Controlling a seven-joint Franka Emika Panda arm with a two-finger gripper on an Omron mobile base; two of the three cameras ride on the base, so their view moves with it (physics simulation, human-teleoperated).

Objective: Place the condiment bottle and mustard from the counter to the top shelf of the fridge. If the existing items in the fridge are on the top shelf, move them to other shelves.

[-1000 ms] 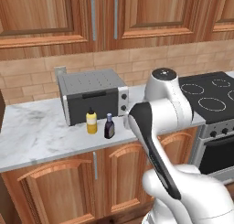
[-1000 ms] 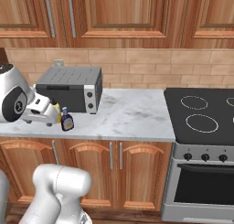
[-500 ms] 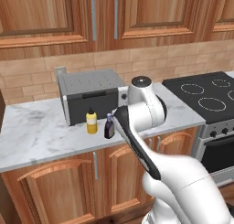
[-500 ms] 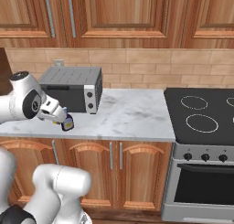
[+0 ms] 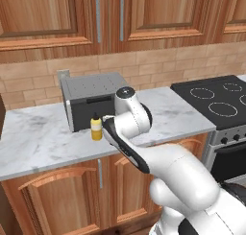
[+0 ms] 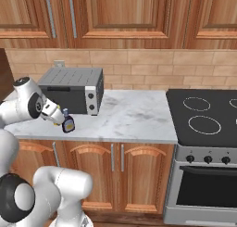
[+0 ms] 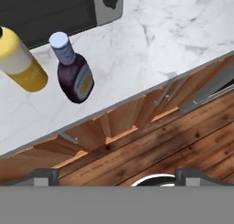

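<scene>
The mustard [image 5: 96,128] stands on the counter [image 5: 43,143] in front of a toaster oven. The condiment bottle [image 6: 68,125], dark with a pale cap, stands just right of it near the counter's front edge. In the hand view the mustard [image 7: 20,61] and the condiment bottle [image 7: 73,77] lie at the upper left, above the counter [image 7: 151,49] edge. My gripper [image 6: 58,119] hovers close to the left of the condiment bottle, apart from it. The gripper [image 7: 117,176] is open with nothing between its widely spread fingertips. The fridge and its shelves are out of view.
A grey toaster oven [image 5: 91,102] sits at the back of the counter behind the bottles. A black stove top [image 6: 203,117] with an oven below is to the right. Wooden cabinets [image 5: 120,13] hang overhead, and cabinet doors [image 7: 137,141] front the counter.
The arm has swung left and the hand has dropped to the counter's front edge beside the condiment bottle. The bottles have not moved and the jaws stayed open.
</scene>
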